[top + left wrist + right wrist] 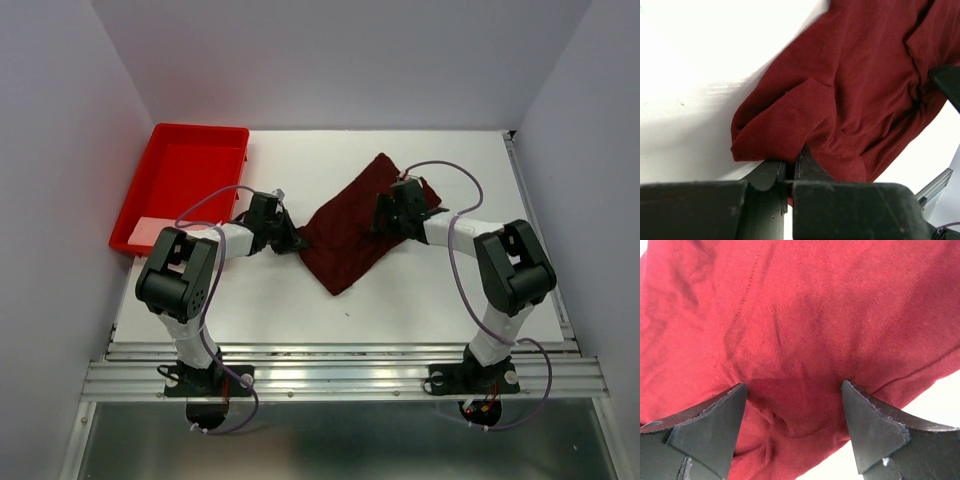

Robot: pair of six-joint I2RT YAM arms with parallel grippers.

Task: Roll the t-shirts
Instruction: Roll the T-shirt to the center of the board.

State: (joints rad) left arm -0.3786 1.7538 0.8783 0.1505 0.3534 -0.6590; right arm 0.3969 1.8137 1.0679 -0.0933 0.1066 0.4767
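Left claw (pixel 792 165) clenches the edge of the t-shirt (pixel 865 90); right claw (pixel 794 384) gapes over it.

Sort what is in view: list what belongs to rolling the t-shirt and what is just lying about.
Job in hand: dark maroon soft cloth t-shirt; left gripper, shut on its edge; right gripper, open over it.
Lying about: bright red rigid plastic tray, far left.
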